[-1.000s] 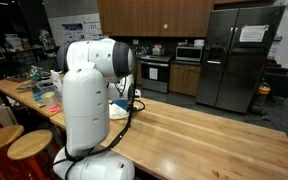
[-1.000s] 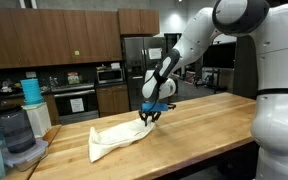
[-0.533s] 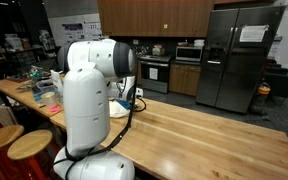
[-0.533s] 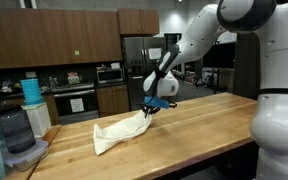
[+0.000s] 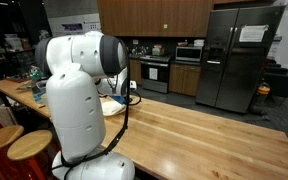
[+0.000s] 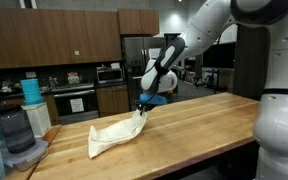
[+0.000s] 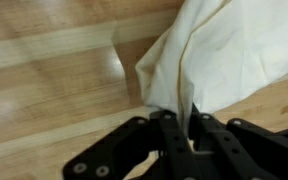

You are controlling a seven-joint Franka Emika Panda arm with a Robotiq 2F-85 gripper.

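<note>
An exterior view stood close behind the robot (image 5: 76,100), whose body filled the left foreground, and faced along the worktop (image 5: 204,135) toward the fridge (image 5: 239,55). An exterior view sat low beside the worktop at mid range and faced across it, with the robot at the right edge. The wrist view looked steeply down at close range, the pincer (image 7: 189,120) at its bottom edge. All three views shared the cloth (image 6: 114,135) and the worktop. Both exterior views shared the fridge.
</note>
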